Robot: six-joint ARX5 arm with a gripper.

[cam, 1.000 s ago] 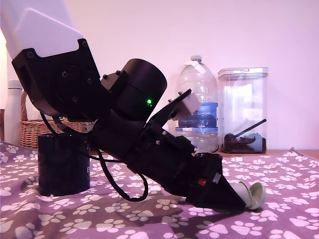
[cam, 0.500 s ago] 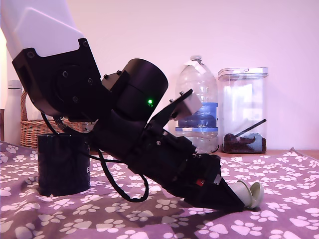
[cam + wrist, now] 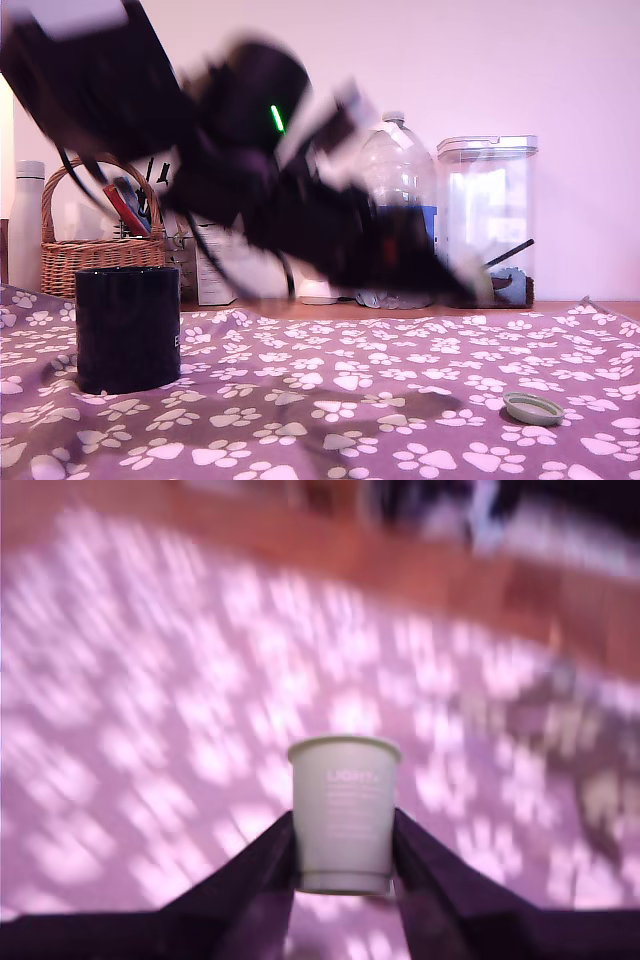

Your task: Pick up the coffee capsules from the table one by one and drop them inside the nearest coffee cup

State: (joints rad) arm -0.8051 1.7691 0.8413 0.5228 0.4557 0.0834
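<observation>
The two dark fingers (image 3: 420, 870) pinch a pale coffee capsule (image 3: 344, 815) between them, lifted clear above the paw-print counter (image 3: 330, 390), while the blurred arm (image 3: 250, 190) hangs over it, the black coffee cup (image 3: 128, 328) standing at the exterior view's left and a pale lid (image 3: 533, 408) lying near right.

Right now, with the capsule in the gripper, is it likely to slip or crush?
The capsule is probably light: it rides upright between the two fingers. Its tapered, smooth-looking sides could let it slide, though the wider rim might catch. Thin plastic may dent under a hard squeeze.
</observation>
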